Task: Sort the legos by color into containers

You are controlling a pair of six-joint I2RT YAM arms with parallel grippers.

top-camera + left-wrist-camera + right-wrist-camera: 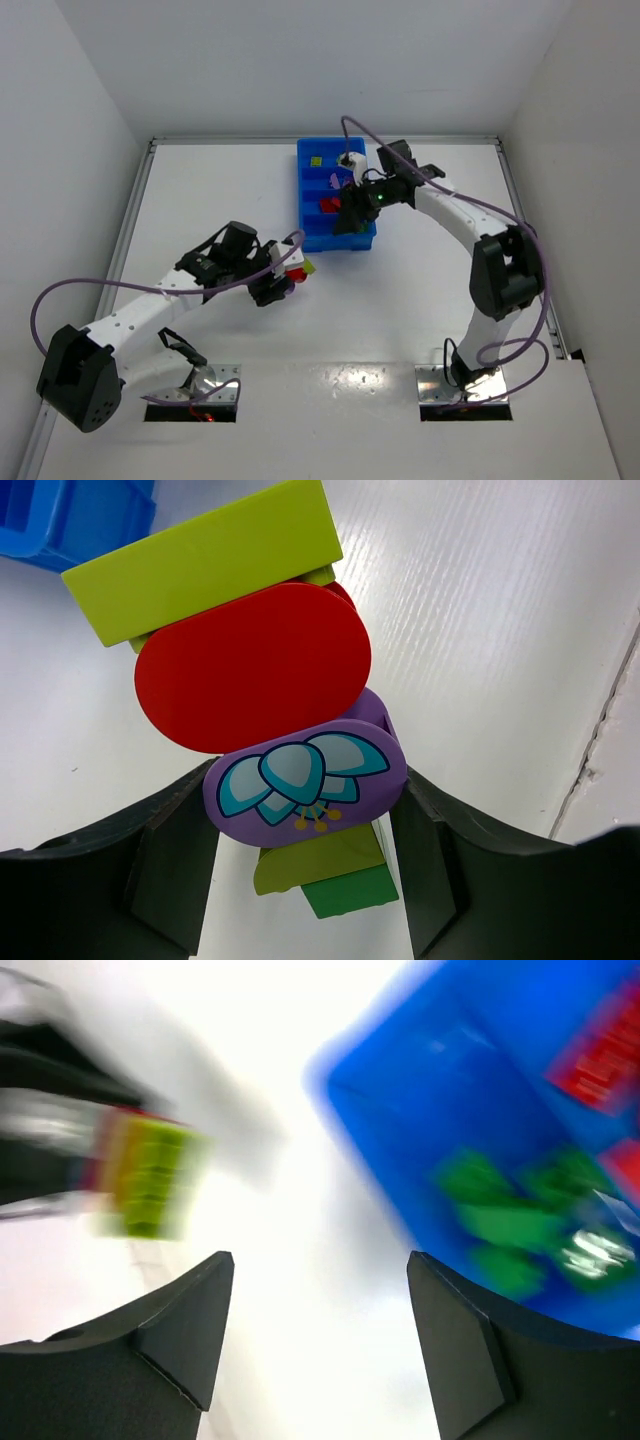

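Note:
My left gripper (283, 280) is shut on a stacked lego cluster (297, 269), near the table's middle. In the left wrist view the fingers (170, 870) clamp its purple flower-printed piece (305, 780). A red oval (250, 665) and a yellow-green brick (200, 560) lie beyond it, and yellow-green and green bricks (340, 880) below. My right gripper (350, 218) is open and empty over the near end of the blue tray (310, 235). The blurred right wrist view shows the gripper (320, 1260), green legos (500, 1220) and a red one (600, 1070) in the tray (400, 1090).
From above, the tray's compartments hold a yellow-green lego (316, 160) at the far end, then a purple one (335, 181), then a red one (328, 205). White walls enclose the table. A tray corner (70, 520) shows in the left wrist view.

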